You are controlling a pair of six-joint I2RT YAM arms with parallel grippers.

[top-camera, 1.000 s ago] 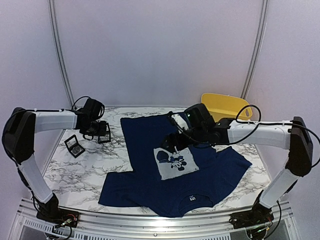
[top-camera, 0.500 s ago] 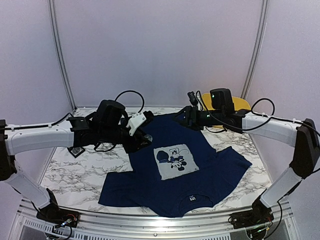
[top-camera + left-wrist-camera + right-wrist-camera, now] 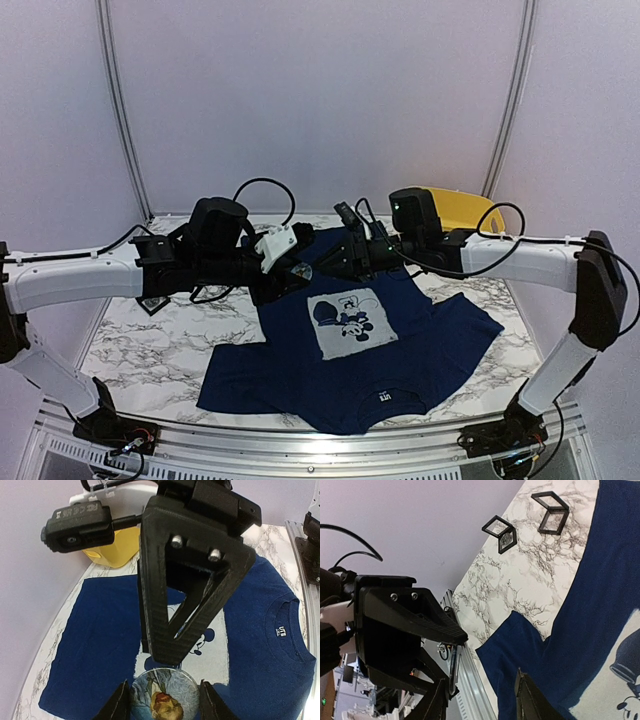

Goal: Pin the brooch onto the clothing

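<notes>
The navy T-shirt (image 3: 290, 375) lies flat on the marble table, with its grey mouse print (image 3: 350, 322) facing up and its neck label (image 3: 385, 397) near the front. My left gripper (image 3: 300, 270) is shut on a round brooch with a painted portrait (image 3: 164, 696) and holds it above the shirt's left part. My right gripper (image 3: 338, 258) is open and empty. It hovers just right of the brooch with its tips pointing at it. In the left wrist view one of its fingers (image 3: 172, 640) hangs just beyond the brooch. The right wrist view shows the open jaws over the shirt (image 3: 600, 600).
Two small black open boxes (image 3: 501, 532) (image 3: 551, 512) stand on the marble left of the shirt. A yellow bin (image 3: 455, 208) sits at the back right. The left arm (image 3: 90, 275) stretches across the left half of the table.
My left arm swung from the boxes at far left to over the shirt, carrying the brooch. My right gripper lifted off the print, pulled back, then moved left toward the brooch.
</notes>
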